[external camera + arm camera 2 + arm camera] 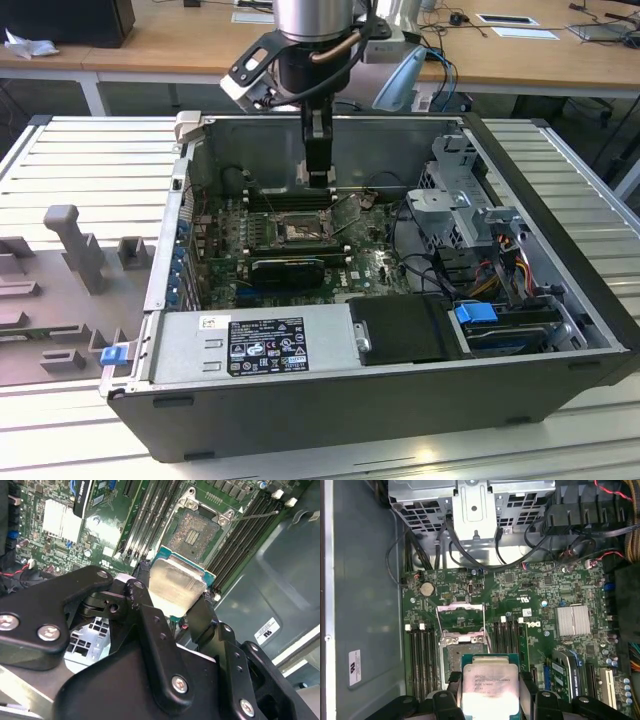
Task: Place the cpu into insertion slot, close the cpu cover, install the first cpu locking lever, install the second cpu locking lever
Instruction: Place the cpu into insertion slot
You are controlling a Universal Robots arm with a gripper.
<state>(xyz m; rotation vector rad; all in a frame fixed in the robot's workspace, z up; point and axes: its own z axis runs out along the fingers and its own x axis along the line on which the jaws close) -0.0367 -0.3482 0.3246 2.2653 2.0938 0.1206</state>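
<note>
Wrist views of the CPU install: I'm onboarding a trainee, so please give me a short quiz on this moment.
1. True or false: the cpu already sits in the insertion slot.
2. Pick one. The jaws of the gripper are: A open and empty; B shut on the cpu; C shut on a memory stick.
3. Fill in: the cpu cover stands ___ (open or closed).
Key: 1 false; 2 B; 3 open.

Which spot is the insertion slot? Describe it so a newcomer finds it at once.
Inside the open computer case, find the green circuit board. Between its two banks of long black memory slots sits the insertion slot: square rather than long, with a tan-gold pin field.
</note>
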